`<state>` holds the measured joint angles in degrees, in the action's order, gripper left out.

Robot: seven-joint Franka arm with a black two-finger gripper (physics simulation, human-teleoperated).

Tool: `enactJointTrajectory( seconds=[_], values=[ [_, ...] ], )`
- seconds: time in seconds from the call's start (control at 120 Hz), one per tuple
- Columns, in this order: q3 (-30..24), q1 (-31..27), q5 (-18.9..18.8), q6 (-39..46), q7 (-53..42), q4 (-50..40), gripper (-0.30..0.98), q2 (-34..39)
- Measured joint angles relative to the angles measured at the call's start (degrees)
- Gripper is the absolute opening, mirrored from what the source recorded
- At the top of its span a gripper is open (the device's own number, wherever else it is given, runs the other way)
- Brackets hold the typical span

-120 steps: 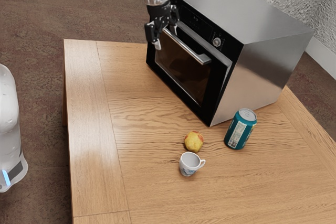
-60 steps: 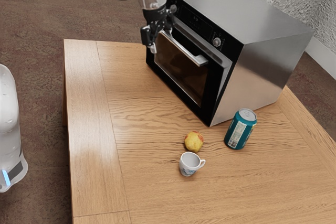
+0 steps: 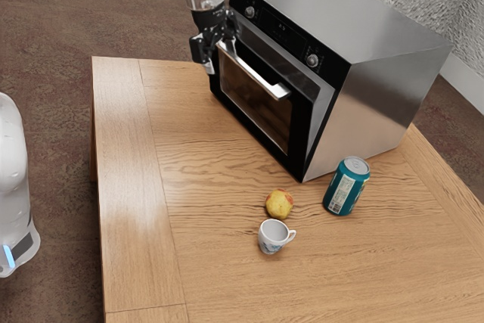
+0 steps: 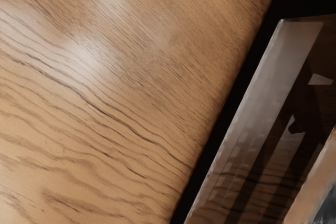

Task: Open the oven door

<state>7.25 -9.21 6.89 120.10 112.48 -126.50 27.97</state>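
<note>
The gripper [image 3: 218, 52] is at the far end of the oven's handle [image 3: 253, 72] in the exterior view, fingers apart. One finger stands outside the bar; the other's tip is hidden behind it. The oven door [image 3: 299, 121] is tilted out at its top, with a narrow wedge-shaped gap below the control panel of the oven [image 3: 378, 81]. The wrist view has the dark door glass [image 4: 262, 129] beside the tabletop, and part of the handle [image 4: 307, 187] near its lower right corner.
On the wooden table [image 3: 212, 270], in front of the oven, are a yellow-red apple [image 3: 279, 204], a white cup [image 3: 271, 237] and a teal can [image 3: 345, 187]. The can stands close to the oven's near front corner. Wood surface [image 4: 94, 93] extends beside the door in the wrist view.
My gripper has moved toward the exterior view's left and slightly down. The handle and the door's top edge have swung outward with it, widening the gap under the control panel.
</note>
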Motion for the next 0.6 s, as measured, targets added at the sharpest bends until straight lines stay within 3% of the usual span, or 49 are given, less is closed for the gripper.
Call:
enactJointTrajectory(
  seconds=[0.35,0.475,0.6],
  values=[
    [2.2,-3.0,-0.1,-0.1,-0.1,-5.5,0.68,7.5],
    [3.2,-13.4,1.6,-1.9,-0.7,-7.4,0.68,12.1],
    [3.9,-18.9,2.7,-5.9,-1.1,-7.6,0.69,15.6]
  ],
)
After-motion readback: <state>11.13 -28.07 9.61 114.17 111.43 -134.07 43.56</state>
